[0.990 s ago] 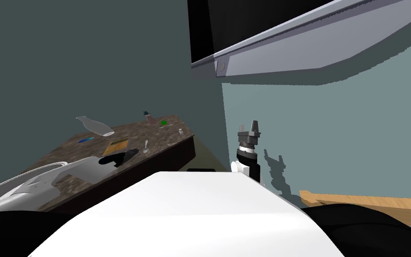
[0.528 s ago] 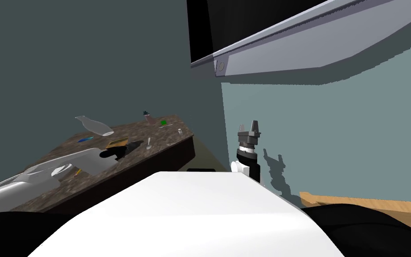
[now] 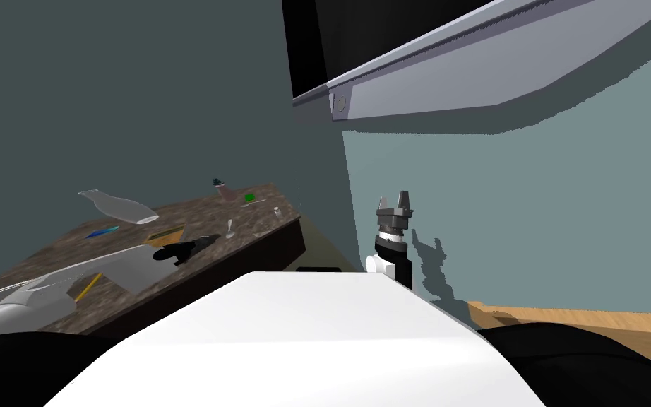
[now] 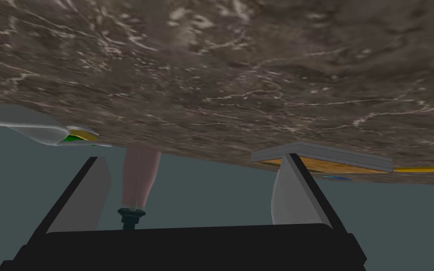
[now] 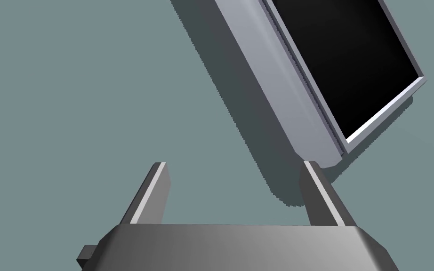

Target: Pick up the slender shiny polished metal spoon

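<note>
Countertop (image 3: 197, 212), dark brown and veined, stood in a corner of grey-green walls. Spoon (image 3: 229, 227) lay on it, just beyond the left gripper (image 3: 209, 241), whose fingers were spread and grasped nothing. Right gripper (image 3: 395, 203) was raised near the wall, fingers likewise apart.
</note>
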Controlling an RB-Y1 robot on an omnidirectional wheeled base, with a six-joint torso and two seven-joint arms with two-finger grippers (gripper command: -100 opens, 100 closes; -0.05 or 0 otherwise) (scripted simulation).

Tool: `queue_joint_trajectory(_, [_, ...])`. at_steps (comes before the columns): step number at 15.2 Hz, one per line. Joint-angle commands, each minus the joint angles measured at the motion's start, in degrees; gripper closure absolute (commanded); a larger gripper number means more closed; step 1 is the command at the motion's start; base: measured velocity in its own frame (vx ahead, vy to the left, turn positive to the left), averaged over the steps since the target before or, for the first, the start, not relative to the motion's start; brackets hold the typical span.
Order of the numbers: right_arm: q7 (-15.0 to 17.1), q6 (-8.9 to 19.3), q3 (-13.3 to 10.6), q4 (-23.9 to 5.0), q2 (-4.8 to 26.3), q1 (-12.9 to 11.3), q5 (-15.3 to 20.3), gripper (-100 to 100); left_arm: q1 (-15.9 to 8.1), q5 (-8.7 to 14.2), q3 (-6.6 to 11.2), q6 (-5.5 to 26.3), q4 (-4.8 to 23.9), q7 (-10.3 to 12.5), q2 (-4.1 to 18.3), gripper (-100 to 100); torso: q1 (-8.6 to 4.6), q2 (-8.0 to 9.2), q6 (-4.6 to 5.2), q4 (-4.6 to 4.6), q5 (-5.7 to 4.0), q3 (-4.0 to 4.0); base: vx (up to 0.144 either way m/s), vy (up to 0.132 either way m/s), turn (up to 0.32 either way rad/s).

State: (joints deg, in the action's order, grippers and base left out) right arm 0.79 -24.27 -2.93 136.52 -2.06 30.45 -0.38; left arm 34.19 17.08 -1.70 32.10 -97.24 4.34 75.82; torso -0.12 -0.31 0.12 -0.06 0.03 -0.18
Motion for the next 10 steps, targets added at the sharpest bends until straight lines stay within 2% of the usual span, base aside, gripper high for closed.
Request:
queue_joint_trajectory(1, [0.0, 0.0, 0.0, 0.0, 0.0, 0.0, 0.0, 0, 1.3, 0.2, -0.35, 1.0, -0.1, -1.8, -0.1, -100, 0.0, 0.0, 0.0, 0.0, 0.0, 0.0, 0.042, -0.046, -0.04])
queue_joint_trajectory(2, [0.0, 0.0, 0.0, 0.0, 0.0, 0.0, 0.0, 0, 0.7, 0.0, -0.06, 0.3, -0.1, -0.7, -0.1, -100, -0.02, 0.02, 0.0, 0.0, 0.0, 0.01, 0.025, -0.031, -0.009])
queue_joint_trajectory(3, [0.0, 0.0, 0.0, 0.0, 0.0, 0.0, 0.0, 0, 0.2, -0.8, -0.5, -0.5, 1.8, -1.5, -1.7, -100, 0.01, 0.06, 0.0, 0.01, 0.0, 0.03, 0.018, 0.003, -0.059])
queue_joint_trajectory(6, [0.0, 0.0, 0.0, 0.0, 0.0, 0.0, 0.0, 0, -0.5, -1.5, -0.91, -1.5, 3.6, -2.0, -3.3, -100, 0.31, 0.11, 0.01, 0.03, 0.07, 0.06, 0.019, 0.04, -0.064])
queue_joint_trajectory(7, [0.0, 0.0, 0.0, 0.0, 0.0, 0.0, 0.0, 0, -0.4, -1.2, -0.84, -0.8, 2.8, -1.8, -2.6, -100, 0.36, 0.12, 0.0, 0.03, 0.09, 0.07, 0.009, 0.027, -0.022])
queue_joint_trajectory(8, [0.0, 0.0, 0.0, 0.0, 0.0, 0.0, 0.0, 0, 0.5, -0.5, -0.34, -0.1, 1.0, -1.3, -1.1, 100, 0.33, 0.14, 0.0, 0.03, 0.08, 0.08, -0.007, -0.007, 0.068])
queue_joint_trajectory(9, [0.0, 0.0, 0.0, 0.0, 0.0, 0.0, 0.0, 0, 0.8, -0.2, -0.17, 0.3, 0.3, -1.1, -0.5, 100, 0.22, 0.19, -0.03, 0.05, 0.05, 0.11, -0.022, -0.035, 0.111])
queue_joint_trajectory(10, [0.0, 0.0, 0.0, 0.0, 0.0, 0.0, 0.0, 0, 0.4, -0.7, -0.35, -0.3, 1.3, -1.4, -1.4, 100, 0.11, 0.25, -0.03, 0.06, 0.02, 0.14, -0.015, -0.025, 0.044])
